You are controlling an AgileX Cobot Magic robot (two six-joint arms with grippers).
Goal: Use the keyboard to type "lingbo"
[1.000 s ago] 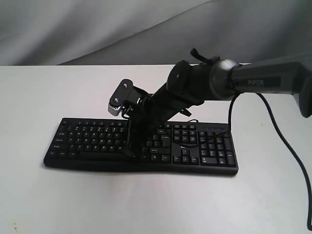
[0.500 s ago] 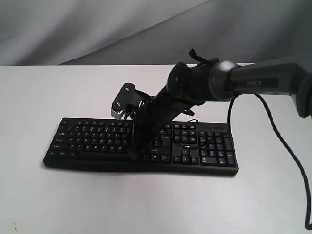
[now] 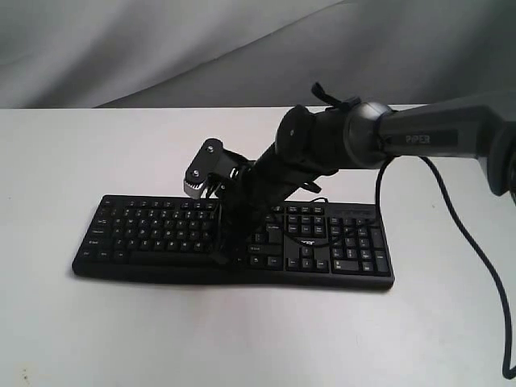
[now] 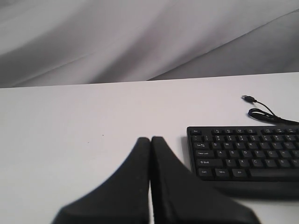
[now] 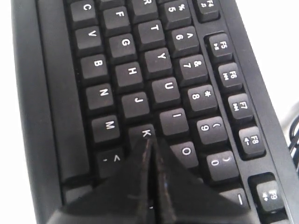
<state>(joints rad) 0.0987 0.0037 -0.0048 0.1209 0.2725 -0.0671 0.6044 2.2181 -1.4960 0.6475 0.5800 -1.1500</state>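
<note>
My left gripper (image 4: 150, 140) is shut tight, both fingers pressed flat together with nothing between them, hanging over the white table (image 3: 72, 330) just off the Ctrl/Esc end of the keyboard (image 3: 153, 230). The keyboard itself lies flat on the table, long side facing the exterior camera, number pad at the far end from my left gripper. My right arm reaches down across the keyboard's middle, and my right gripper (image 5: 149, 142) is closed too, fingers together into one point, empty. That point is right at the K key (image 5: 146, 132), with I and O just beside it. Can't tell if it's actually pushing the key down. The keyboard's thin black cable (image 4: 266, 112) loops on the table behind its back edge.
</note>
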